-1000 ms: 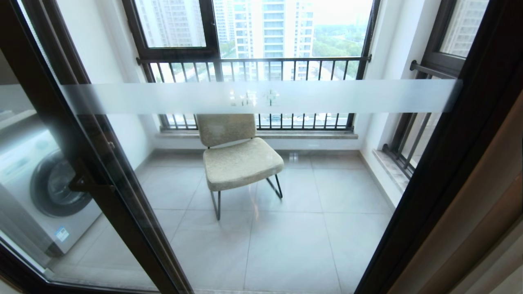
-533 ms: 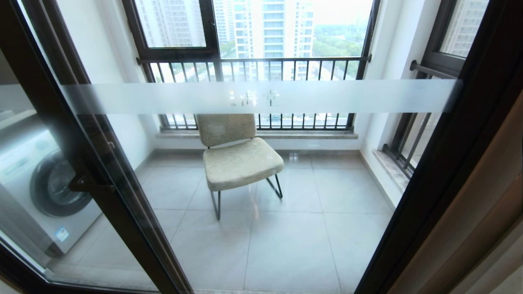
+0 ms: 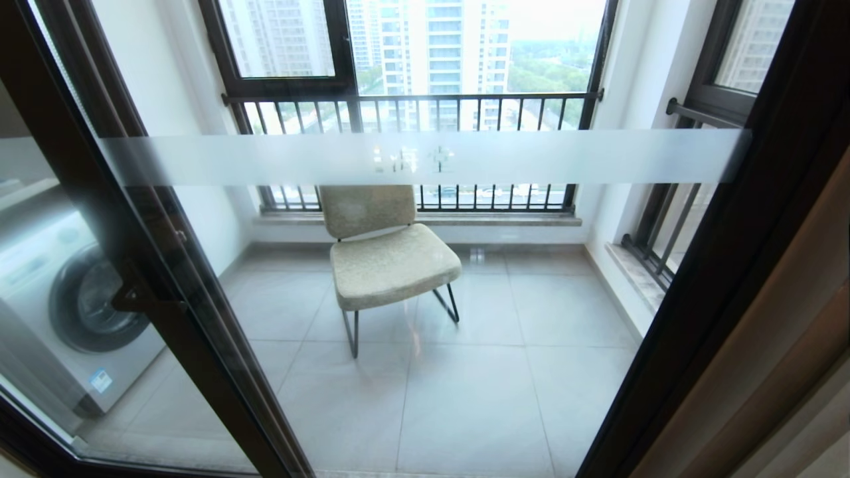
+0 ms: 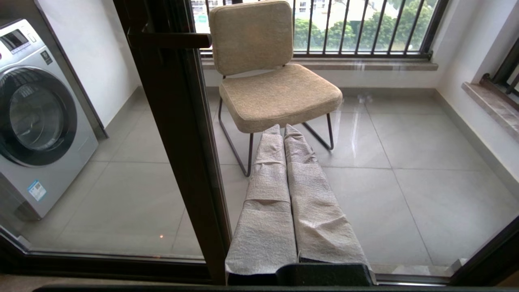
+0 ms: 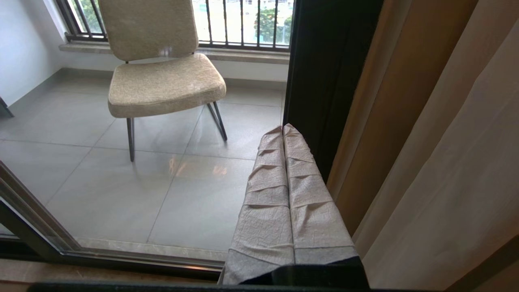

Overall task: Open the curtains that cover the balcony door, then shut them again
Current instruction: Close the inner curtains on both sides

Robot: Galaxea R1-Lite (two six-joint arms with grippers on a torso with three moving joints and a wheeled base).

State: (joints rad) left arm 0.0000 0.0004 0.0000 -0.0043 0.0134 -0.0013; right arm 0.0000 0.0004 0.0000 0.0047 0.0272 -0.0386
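Note:
The balcony door fills the head view: glass with a frosted band, a black frame and a black lever handle. The curtains hang bunched at the right edge, leaving the glass uncovered. Neither gripper shows in the head view. My left gripper is shut and empty, its cloth-wrapped fingers pressed together, pointing at the glass just beside the door's middle post. My right gripper is also shut and empty, in front of the door's right post. Close beside it hang the beige drape and the white sheer.
Behind the glass, a beige chair stands on the tiled balcony floor and a washing machine sits at the left. Railed windows close the far side. The door's bottom track runs low in front of me.

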